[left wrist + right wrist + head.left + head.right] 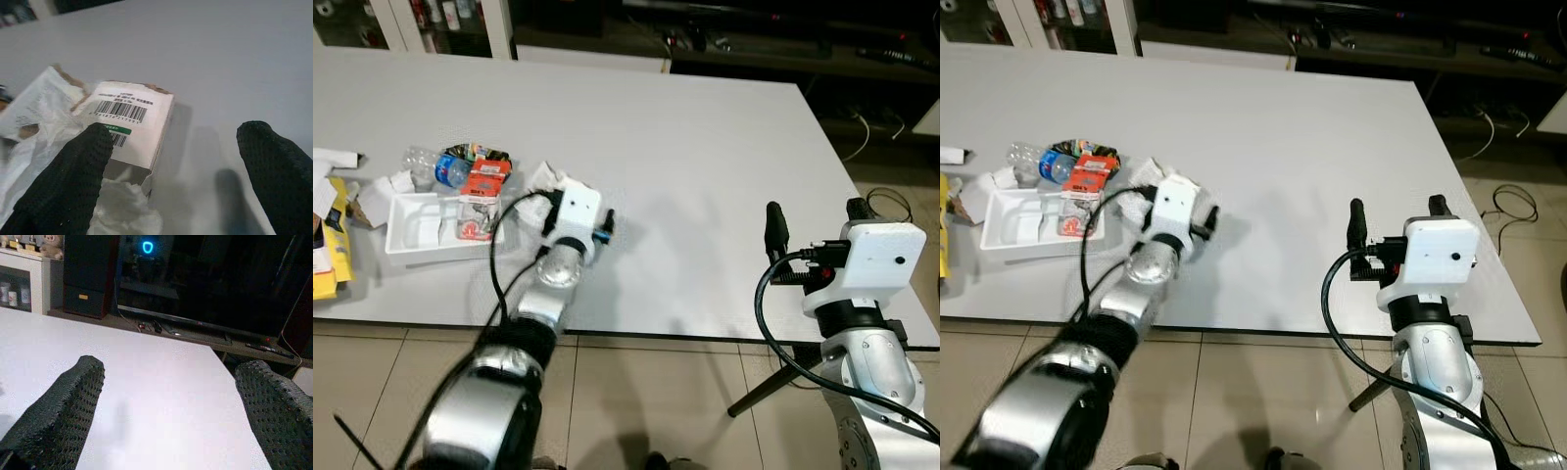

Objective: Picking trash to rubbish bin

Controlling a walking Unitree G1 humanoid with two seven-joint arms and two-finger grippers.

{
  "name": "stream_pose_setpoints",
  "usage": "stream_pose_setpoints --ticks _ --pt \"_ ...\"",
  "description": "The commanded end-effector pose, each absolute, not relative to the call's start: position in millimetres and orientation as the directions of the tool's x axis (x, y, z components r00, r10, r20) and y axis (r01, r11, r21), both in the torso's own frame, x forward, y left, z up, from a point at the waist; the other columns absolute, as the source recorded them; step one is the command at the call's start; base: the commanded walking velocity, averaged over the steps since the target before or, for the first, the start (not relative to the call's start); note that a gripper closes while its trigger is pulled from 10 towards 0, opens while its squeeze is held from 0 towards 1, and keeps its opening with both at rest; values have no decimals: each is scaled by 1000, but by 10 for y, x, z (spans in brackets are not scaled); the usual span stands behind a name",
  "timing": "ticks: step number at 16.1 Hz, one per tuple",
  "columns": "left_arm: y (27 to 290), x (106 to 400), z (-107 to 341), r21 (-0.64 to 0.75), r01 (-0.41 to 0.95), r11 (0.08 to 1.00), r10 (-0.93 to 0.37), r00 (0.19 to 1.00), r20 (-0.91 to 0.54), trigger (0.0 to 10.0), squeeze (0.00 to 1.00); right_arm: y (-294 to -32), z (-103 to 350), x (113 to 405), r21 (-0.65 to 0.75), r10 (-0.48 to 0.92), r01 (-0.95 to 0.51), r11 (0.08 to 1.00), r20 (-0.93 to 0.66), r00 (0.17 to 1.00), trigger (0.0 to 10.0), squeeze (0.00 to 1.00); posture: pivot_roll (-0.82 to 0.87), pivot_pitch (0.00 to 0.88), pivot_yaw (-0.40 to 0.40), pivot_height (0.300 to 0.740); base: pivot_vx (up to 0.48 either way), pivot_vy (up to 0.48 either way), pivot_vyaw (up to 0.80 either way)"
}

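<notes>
A small white box with a barcode (129, 122) lies on crumpled white paper (39, 112) on the white table (705, 166). My left gripper (576, 198) is low over this pile (551, 178), open. One black finger (73, 181) rests at the box's near edge, and the other stands apart over bare table. More trash sits to the left: a white tray (406, 257) with wrappers, an orange packet (484, 179), a crushed plastic bottle (435, 166) and a dark snack bag (468, 151). My right gripper (815, 220) hovers open at the table's right front, holding nothing.
A yellow box (333, 255) and loose white papers (333, 162) lie at the table's left edge. A black table leg (773, 377) stands on the tiled floor under the right arm. Cables (876, 122) lie on the floor, beyond the table's far right corner.
</notes>
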State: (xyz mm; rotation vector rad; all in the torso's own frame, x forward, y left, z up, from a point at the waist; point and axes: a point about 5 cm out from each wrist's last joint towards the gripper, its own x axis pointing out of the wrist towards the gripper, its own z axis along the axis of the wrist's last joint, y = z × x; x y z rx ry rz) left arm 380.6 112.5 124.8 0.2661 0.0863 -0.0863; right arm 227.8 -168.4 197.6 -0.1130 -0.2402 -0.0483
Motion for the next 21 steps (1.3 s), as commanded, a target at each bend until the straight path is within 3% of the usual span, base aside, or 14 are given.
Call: stream_pose_setpoints --ticks 1,4,10,12,13,14,21 --pt "1157 3817 1245 282 62 957 -38 995 -91 10000 0 -1724 2015 2236 -98 -55 82 992 250 967 10000 0 75 165 -70 740 0 0 0" --pt "1381 3865 1296 332 -18 943 44 996 -71 10000 0 -1738 2017 2228 -100 -64 92 991 249 966 10000 0 72 161 -65 740 0 0 0" --pt "1399 3905 1389 379 -33 925 44 999 -19 10000 0 -1747 2020 2249 -102 -65 94 990 253 965 10000 0 82 149 -66 740 0 0 0" --pt "1450 3889 1317 409 -22 912 52 997 -61 10000 0 -1746 2018 2252 -102 -66 95 990 253 965 10000 0 78 145 -61 740 0 0 0" --pt "1508 3850 1211 417 -9 909 59 992 -108 4353 0 -1743 2012 2250 -103 -68 97 990 252 965 10000 0 78 145 -61 740 0 0 0" --pt "1542 3816 1124 421 9 907 60 987 -151 0 0 -1742 2007 2244 -102 -70 98 990 251 966 10000 0 78 145 -61 740 0 0 0" --pt "1703 3656 836 440 7 898 106 967 -233 0 0 -1751 1989 2232 -104 -78 107 989 244 967 10000 0 73 146 -58 740 0 0 0"
